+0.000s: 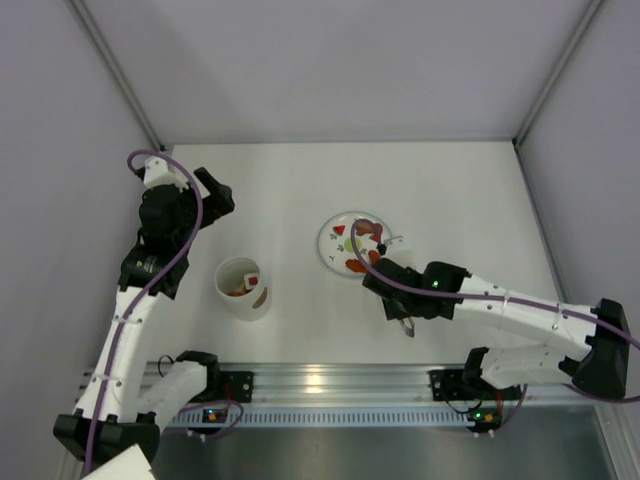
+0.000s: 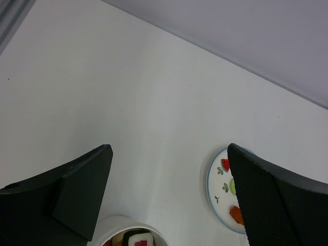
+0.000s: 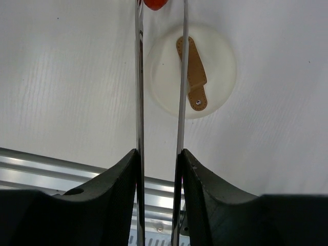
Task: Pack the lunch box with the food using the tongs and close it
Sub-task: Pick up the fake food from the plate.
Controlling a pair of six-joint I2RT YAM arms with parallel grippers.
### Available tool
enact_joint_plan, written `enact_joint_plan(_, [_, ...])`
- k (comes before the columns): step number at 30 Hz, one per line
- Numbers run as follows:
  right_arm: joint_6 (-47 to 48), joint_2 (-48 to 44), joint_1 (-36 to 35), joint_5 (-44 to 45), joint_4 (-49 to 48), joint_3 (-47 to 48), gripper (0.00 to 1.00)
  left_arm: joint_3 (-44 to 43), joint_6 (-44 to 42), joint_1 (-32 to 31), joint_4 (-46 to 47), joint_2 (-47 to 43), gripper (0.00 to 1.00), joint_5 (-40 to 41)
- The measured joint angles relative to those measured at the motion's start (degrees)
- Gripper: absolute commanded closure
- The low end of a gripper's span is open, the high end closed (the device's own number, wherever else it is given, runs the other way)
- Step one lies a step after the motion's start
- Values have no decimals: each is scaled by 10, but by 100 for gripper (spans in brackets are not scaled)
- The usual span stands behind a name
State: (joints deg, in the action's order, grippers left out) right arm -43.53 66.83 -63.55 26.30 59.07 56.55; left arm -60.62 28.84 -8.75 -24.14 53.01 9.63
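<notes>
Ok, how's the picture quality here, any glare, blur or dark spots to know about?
Top external: soft, even light, with one glare patch on the metal rail. Left wrist: the left gripper is near-black, showing little surface detail. Right wrist: the tongs carry bright streaked reflections, and the white disc with the brown tab has soft, low-contrast edges.

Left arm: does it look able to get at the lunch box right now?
Probably yes. The left fingers stand open, raised just beyond the lunch box, with nothing between. The right fingers, gripping the tongs, are away at the plate.
</notes>
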Motion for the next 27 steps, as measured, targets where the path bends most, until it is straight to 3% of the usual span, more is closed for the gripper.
enact_joint_plan(5, [4, 12, 4, 0, -3, 0, 65, 0, 0, 0, 0, 0, 1, 0])
enact_joint_plan(13, [16, 16, 15, 1, -3, 7, 78, 0, 0, 0, 0, 0, 1, 0])
enact_joint_plan(27, [40, 16, 16, 47, 8, 114, 85, 0, 0, 0, 0, 0, 1, 0])
